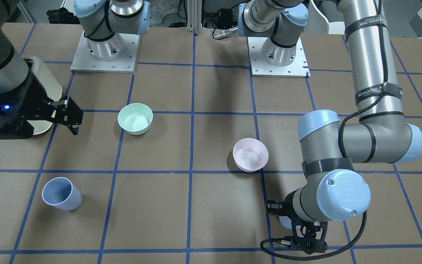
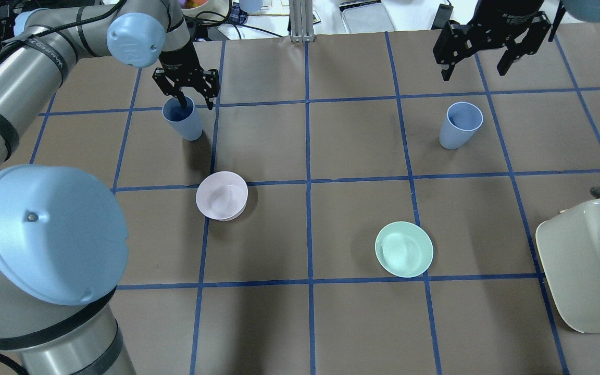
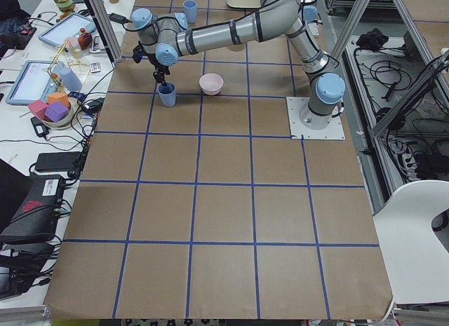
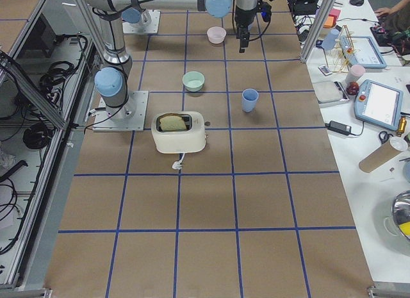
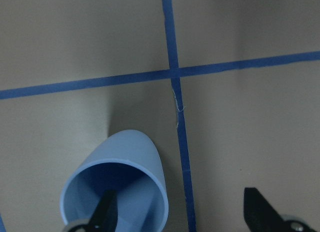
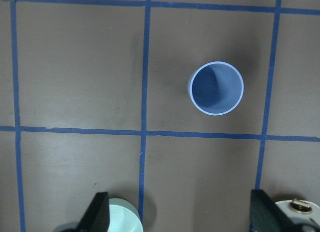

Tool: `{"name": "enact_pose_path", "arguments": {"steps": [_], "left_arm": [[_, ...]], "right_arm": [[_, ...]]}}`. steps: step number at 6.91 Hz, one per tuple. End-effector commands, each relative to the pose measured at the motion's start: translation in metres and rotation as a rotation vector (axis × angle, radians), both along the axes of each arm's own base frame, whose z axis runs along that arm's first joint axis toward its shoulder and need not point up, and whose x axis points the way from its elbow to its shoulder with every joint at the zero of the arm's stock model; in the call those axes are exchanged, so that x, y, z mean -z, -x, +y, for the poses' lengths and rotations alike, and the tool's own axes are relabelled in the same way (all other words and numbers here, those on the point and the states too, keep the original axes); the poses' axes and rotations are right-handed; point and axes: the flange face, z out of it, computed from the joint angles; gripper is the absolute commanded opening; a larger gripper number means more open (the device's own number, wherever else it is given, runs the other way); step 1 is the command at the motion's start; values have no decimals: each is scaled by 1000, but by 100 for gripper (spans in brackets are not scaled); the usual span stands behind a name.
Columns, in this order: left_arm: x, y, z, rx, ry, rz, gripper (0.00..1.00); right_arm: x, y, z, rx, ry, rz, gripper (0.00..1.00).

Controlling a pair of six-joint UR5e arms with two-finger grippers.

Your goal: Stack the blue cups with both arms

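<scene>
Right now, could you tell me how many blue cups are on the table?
2. One cup stands under the left claw, one finger inside its rim; the other cup stands alone near the right claw.

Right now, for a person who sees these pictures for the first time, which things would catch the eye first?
Most striking is the left end effector, open, with one finger dipped inside a blue cup at the far left of the overhead view. The right end effector hangs open in the air, apart from the second blue cup. Nearer the robot sit a pink bowl and a mint-green bowl.
</scene>
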Motion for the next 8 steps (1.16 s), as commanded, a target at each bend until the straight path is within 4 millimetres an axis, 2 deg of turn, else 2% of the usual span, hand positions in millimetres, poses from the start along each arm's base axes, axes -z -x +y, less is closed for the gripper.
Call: {"name": "enact_pose_path", "arguments": {"steps": [1,2,3,4,5,6,7,8], "left_arm": [[7,-2,-1,5,-6,-27,0],[4,-5,-2,8,4,-52,0],[-8,0,-1,12,24,-54,0],[-27,24,3,27,56,-44,0],[-53,63,9,44,93,-36,0],[-60,125,23,40,120,-24,0],[-52,186,48,33,106,-10,0],[-47,235,69,19,125,-8,0]], "right_arm": [[36,59,-53,12,-18,19,100],[66,96,-74,3,-13,27,100],[92,110,-87,3,-15,16,100],[112,113,-95,6,-30,2,100],[122,112,-98,8,-37,-21,100],[131,111,-97,5,-53,-38,100],[143,110,-92,4,-74,-42,100],[147,111,-92,-2,-76,-43,100]]}}
